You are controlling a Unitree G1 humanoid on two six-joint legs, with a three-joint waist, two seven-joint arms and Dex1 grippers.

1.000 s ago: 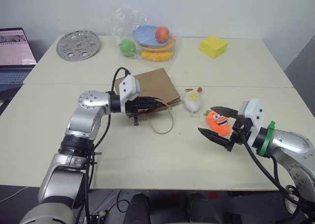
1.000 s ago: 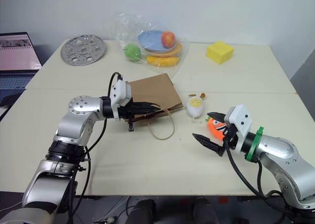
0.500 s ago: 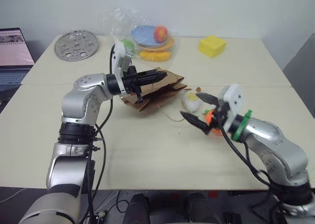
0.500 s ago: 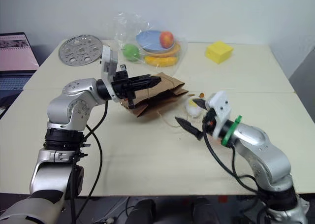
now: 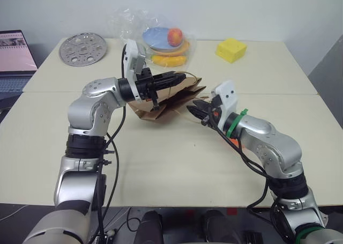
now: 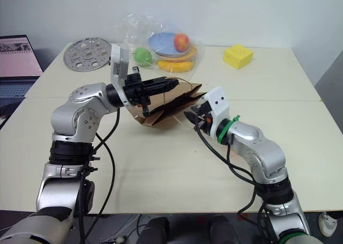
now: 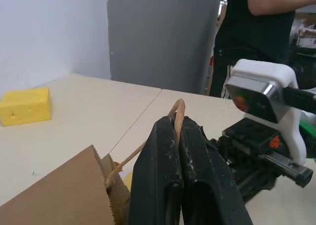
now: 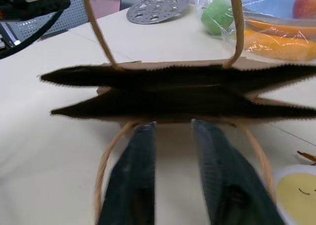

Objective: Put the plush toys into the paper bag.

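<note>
Left fingers [image 7: 163,175]: clenched on one loop handle [image 7: 178,111] of the paper bag [image 5: 172,101], holding it up off the bench [image 5: 161,163].
Bag: lifted at the handle end and tilted, back end resting on the bench, mouth turned toward the right arm.
Bag mouth [image 8: 173,89]: a long thin dark slit, nearly flat, running sideways across the front of the right fingers [image 8: 133,175].
Right fingers: a little apart, nothing between them, tips just in front of the lower lip of the bag.
Egg toy [image 8: 296,190]: white with a yellow spot, lying on the bench just beside the right fingers, outside the bag.
Carrot toy [image 5: 234,142]: only a bit of orange to see, on the bench under the right forearm, behind the fingers.
Nearer arm: the right one, close to both toys; left one busy with the handle.
Next move, as a guess: mouth likely too thin for a toy, so needs spreading wider first, or turn back to grab the egg toy.
</note>
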